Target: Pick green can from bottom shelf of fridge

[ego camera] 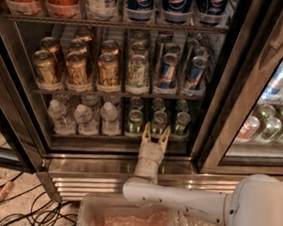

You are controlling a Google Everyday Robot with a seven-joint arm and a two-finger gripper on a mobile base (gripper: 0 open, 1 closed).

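The fridge point(126, 166) stands open before me, with its stainless frame and ribbed base panel. On the bottom shelf point(104, 137) several green cans stand in rows; the front ones are at left point(134, 122), middle point(159, 121) and right point(181, 123). My gripper point(155, 135) is open, fingers pointing up into the shelf opening, just below and in front of the middle green can. It holds nothing. My white arm point(183, 201) reaches in from the lower right.
Small water bottles point(86, 117) fill the left of the bottom shelf. Gold-tan cans point(78, 69) and blue-and-red cans point(168, 70) sit on the rack above. A second cooler door point(273, 122) is to the right. A tray point(131, 224) is below, cables point(22, 208) lie on the floor.
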